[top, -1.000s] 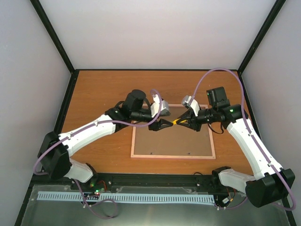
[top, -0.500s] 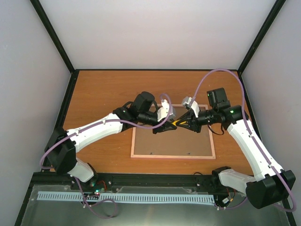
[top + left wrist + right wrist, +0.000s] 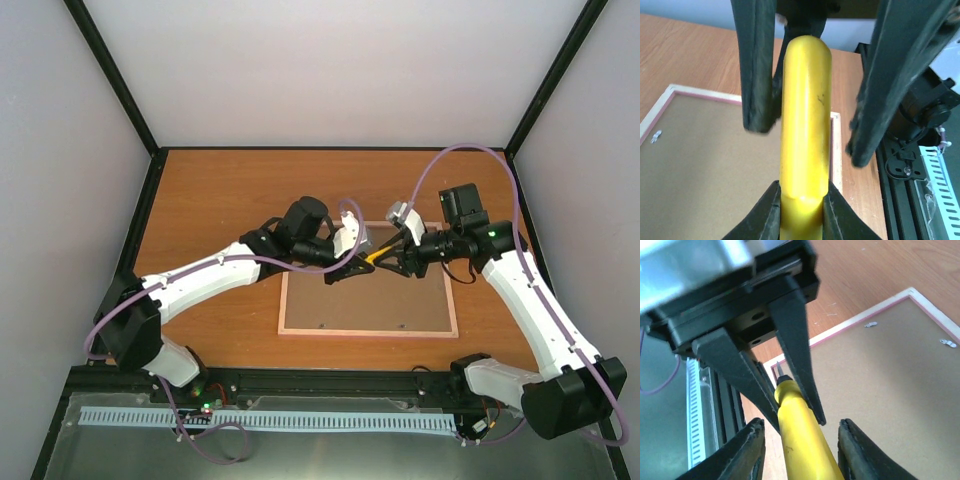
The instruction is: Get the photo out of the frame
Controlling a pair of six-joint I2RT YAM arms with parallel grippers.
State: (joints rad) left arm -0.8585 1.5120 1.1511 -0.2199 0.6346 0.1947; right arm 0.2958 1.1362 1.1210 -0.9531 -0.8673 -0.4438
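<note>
The frame (image 3: 365, 329) lies face down on the table, its brown backing board (image 3: 362, 295) up; the photo is hidden under it. A yellow tool (image 3: 374, 257) with a dark pointed tip hangs above the board between both grippers. My left gripper (image 3: 352, 268) is shut on the tool's tip end, seen in the left wrist view at the left gripper (image 3: 800, 210). My right gripper (image 3: 392, 262) is open around the handle. In the right wrist view the right gripper (image 3: 800, 452) has its fingers (image 3: 752, 452) standing off the tool (image 3: 802, 440).
Small metal clips (image 3: 871, 324) sit along the backing board's edge (image 3: 860, 315), another clip (image 3: 656, 136) near a corner. The frame's pale rim (image 3: 660, 107) borders bare wooden table (image 3: 220, 190). Black rails and grey walls enclose the table; a cable tray (image 3: 260, 420) runs along the near side.
My left gripper moved right to the yellow tool and shut on it. The right gripper, which was holding the tool, has opened its jaws off it.
</note>
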